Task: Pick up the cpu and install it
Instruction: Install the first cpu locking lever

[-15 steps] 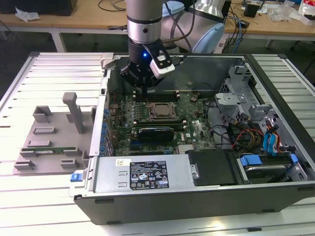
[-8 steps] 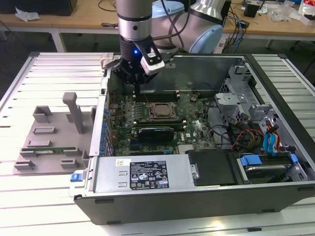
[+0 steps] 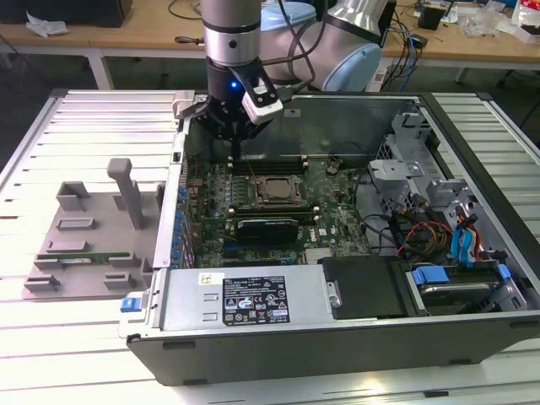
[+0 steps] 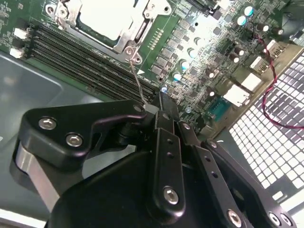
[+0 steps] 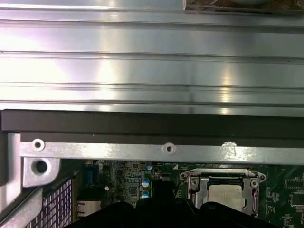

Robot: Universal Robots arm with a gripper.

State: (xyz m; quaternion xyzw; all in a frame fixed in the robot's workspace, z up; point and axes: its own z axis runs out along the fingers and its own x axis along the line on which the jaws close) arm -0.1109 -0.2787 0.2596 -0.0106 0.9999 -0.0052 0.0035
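The cpu lies in its socket on the green motherboard, inside the open computer case; its pale shiny top shows through the metal socket frame in both wrist views. In the exterior view the cpu sits at mid-board. My gripper hangs just behind the socket, near the case's back wall. Its black fingers are shut together. The socket's thin wire lever runs from the frame's corner up to the fingertips. I cannot tell whether they touch it.
A grey fixture on the exterior view's left carries a green memory stick. In the case are a black card, memory slots, a power supply, and drives and cables on the right.
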